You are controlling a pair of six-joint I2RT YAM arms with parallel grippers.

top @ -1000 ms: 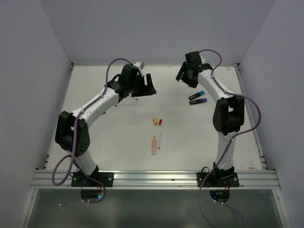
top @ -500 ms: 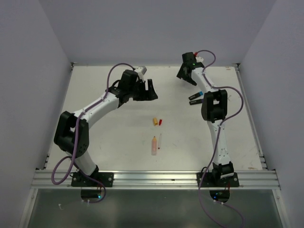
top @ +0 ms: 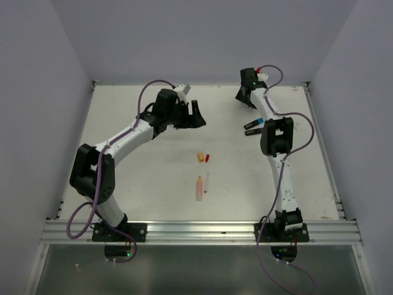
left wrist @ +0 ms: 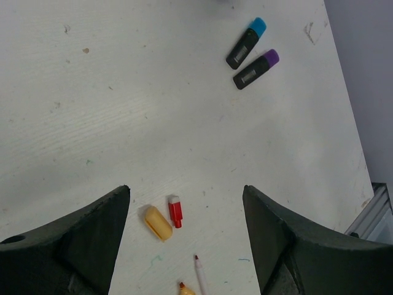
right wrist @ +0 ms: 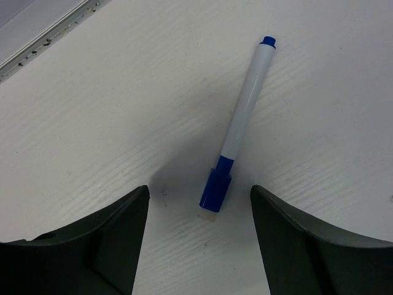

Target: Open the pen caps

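The left gripper (top: 190, 118) has drifted slightly toward the desk's centre and hangs empty, jaws wide. Below it, mid-desk, lie the stubby orange plastic cap (left wrist: 158, 222) and the small red plastic cap (left wrist: 175, 211), both already off their pens. Toward the right edge, the cyan cap (left wrist: 258, 26) and the purple cap (left wrist: 271, 58) still sit on their black barrels. The right arm has stretched out to the desk's far edge. Its right gripper (right wrist: 199, 190), jaws spread and holding nothing, now hangs over a white pen whose dark blue cap (right wrist: 215, 187) is still on. That pen looks like the next one to be opened.
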